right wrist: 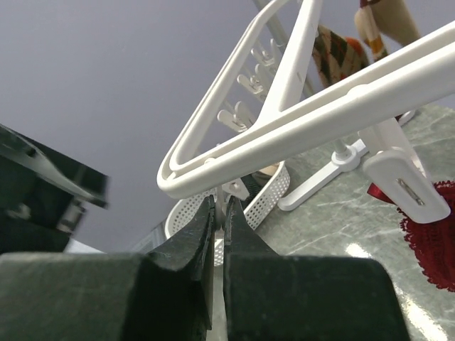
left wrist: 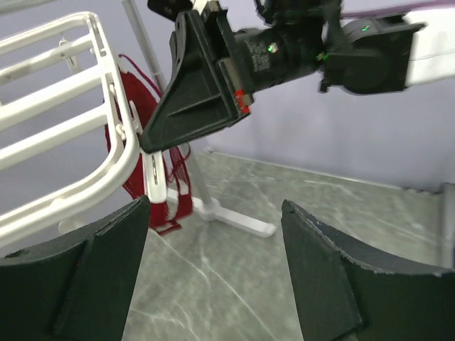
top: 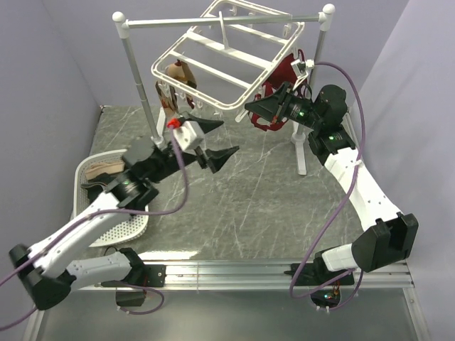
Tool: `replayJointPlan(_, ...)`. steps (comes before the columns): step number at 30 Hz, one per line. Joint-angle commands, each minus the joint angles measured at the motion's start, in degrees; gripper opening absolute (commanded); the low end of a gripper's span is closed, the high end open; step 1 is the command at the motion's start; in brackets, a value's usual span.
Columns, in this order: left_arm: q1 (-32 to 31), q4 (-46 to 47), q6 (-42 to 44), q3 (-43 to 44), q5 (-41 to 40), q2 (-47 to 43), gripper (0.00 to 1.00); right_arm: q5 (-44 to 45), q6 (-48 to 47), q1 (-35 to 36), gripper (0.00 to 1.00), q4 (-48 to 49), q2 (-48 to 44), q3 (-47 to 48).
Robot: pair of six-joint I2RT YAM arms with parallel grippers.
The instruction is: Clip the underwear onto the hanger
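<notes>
L gripper [left wrist: 215, 213] fingers, closest to the lens, stand wide apart w/ nothing btwn them, only the grey marble table [left wrist: 234, 284] below. R gripper [right wrist: 220, 204] is pressed almost closed, a thin slit left, pinching a small white clip [right wrist: 234, 187] that hangs under the near corner of the hanger [right wrist: 334, 99]. L gripper hovers near that corner, facing the R one, clear of the frame. Hanger hangs tilted by its hook from the white rail stand [top: 178, 21]. Dark red bra [top: 283, 72] dangles behind the R gripper. Argyle garment [top: 178, 77] hangs under the frame's left side. Underwear [top: 97, 186] seems to be the dark cloth in the white basket [top: 135, 226] by the L arm, but it's too small to be sure.
</notes>
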Motion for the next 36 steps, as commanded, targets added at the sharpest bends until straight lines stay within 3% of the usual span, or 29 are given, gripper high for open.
replayJointPlan(1, 2.7, -23.3, -8.4, 5.5, 0.3, -6.0, 0.80, -0.8, -3.7, 0.1, 0.00, -1.6, 0.0, 2.5)
replayJointPlan(6, 9.7, -35.2, -9.4, 5.0, 2.3, -14.9, 0.81, -0.4, -5.7, 0.1, 0.00, -3.7, 0.3, 2.8)
replayJointPlan(14, 13.4, -59.5, 5.8, 8.0, -0.2, -21.7, 0.80, -1.4, -7.5, 0.1, 0.00, -6.1, 0.8, 3.8)
replayJointPlan(18, 13.7, -66.3, 11.4, 8.7, -3.2, -17.7, 0.78, -1.9, -7.8, 0.1, 0.00, -6.3, 0.8, 3.8)
replayJointPlan(22, 15.9, -66.9, 10.6, 10.6, -4.6, -10.1, 0.78, -2.1, -7.8, 0.0, 0.00, -6.4, 0.8, 3.6)
replayJointPlan(26, 19.2, -69.8, 13.9, 14.4, -4.0, -1.8, 0.89, -2.0, -8.2, 0.0, 0.00, -6.9, 1.2, 3.9)
replayJointPlan(27, 24.2, -71.3, 16.6, 14.6, 0.3, 0.5, 0.97, -2.1, -8.2, 0.1, 0.00, -6.9, 1.3, 4.1)
replayJointPlan(30, 36.7, -72.7, 25.1, 14.6, 9.1, 2.5, 0.99, -2.2, -8.1, 0.1, 0.00, -7.0, 1.7, 4.6)
replayJointPlan(32, 41.6, -75.1, 30.1, 15.9, 11.7, 4.3, 0.99, -2.3, -7.9, 0.0, 0.00, -7.0, 1.9, 4.6)
replayJointPlan(33, 47.1, -77.0, 37.2, 17.9, 14.1, 6.5, 0.99, -2.2, -7.9, 0.0, 0.00, -7.1, 2.0, 4.7)
replayJointPlan(36, 54.0, -86.7, 56.0, 19.7, 18.8, 9.1, 0.92, -2.3, -7.7, 0.1, 0.00, -7.0, 2.1, 4.8)
